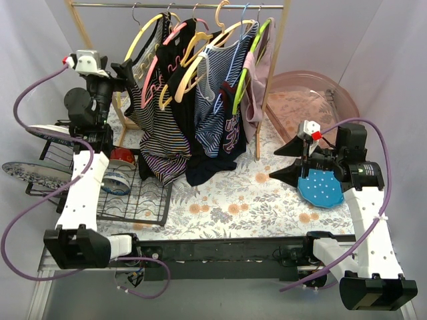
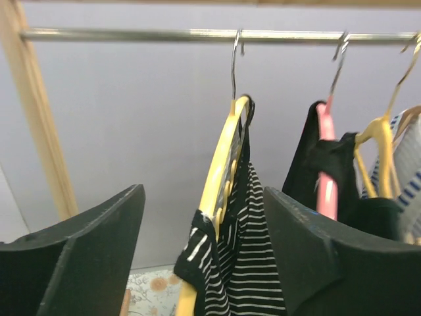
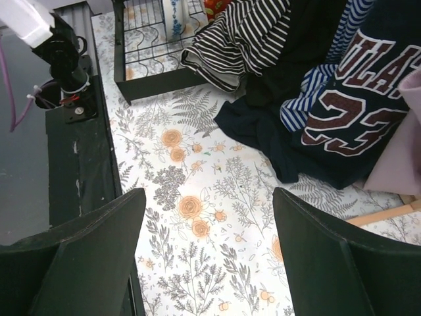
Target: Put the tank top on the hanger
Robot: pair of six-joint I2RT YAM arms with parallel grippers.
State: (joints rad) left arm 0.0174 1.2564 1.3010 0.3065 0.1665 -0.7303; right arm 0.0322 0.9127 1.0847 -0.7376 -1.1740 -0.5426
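The pale-yellow hanger (image 1: 143, 38) hangs by its grey hook at the left end of the rail. The black striped tank top (image 1: 162, 137) hangs from it, and its hem reaches down to the table. In the left wrist view a strap of the tank top (image 2: 247, 263) lies over the hanger's arm (image 2: 221, 158). My left gripper (image 1: 128, 75) is open and empty, raised just left of the hanger's shoulder. The hanger and strap sit between its fingers (image 2: 204, 263) without touching them. My right gripper (image 1: 283, 161) is open and empty, high over the tablecloth on the right. The tank top's hem (image 3: 240, 39) lies beyond it.
A pink hanger (image 1: 167, 47) with a black squiggle garment, a blue-and-white striped top (image 1: 217, 113) and several other clothes crowd the wooden rack (image 1: 273, 73). A black dish rack (image 1: 137, 200) with plates stands at the left. A pink tub (image 1: 313, 100) and a blue perforated disc (image 1: 321, 190) are at the right.
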